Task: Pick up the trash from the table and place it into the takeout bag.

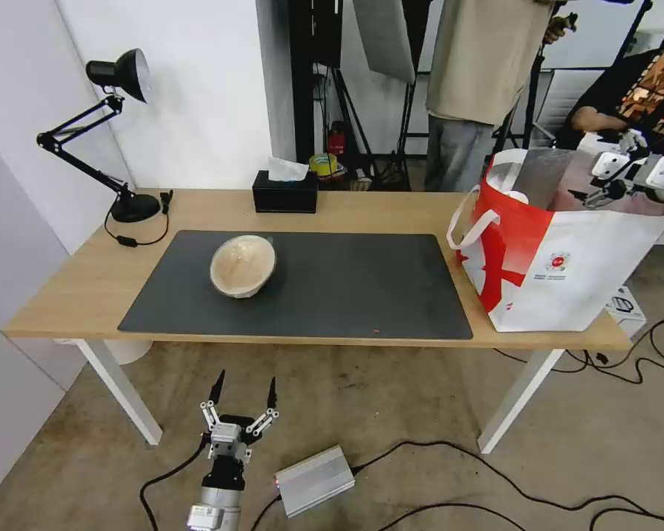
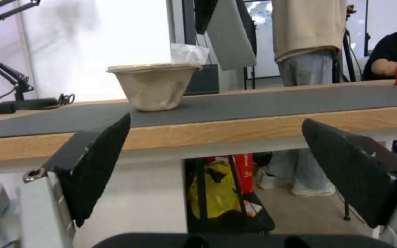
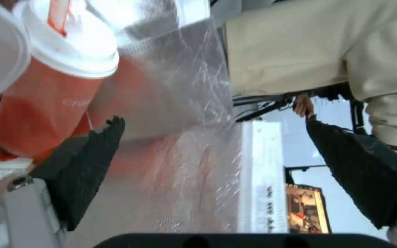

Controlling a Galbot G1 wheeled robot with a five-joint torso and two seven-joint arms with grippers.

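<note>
Beige bowl [image 1: 243, 265] on mat's left part | left pincer [image 1: 244, 389] below table edge, spread

A studio-like robot lab: bare concrete floor [image 1: 391, 398] strewn with cables [image 1: 494, 472], light stands and a reflector panel [image 1: 384, 37] at twelve o'clock, a desk lamp [image 1: 111, 125] at ten.

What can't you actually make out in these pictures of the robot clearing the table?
- Head view: the takeout bag walls hide most of its contents.
- Head view: the inside of the beige bowl shows no clear contents.
- Right wrist view: the red drink cup is cut off by the edge and the right pincer.
- Left wrist view: the bowl hides part of the mat beyond the left pincer.
</note>
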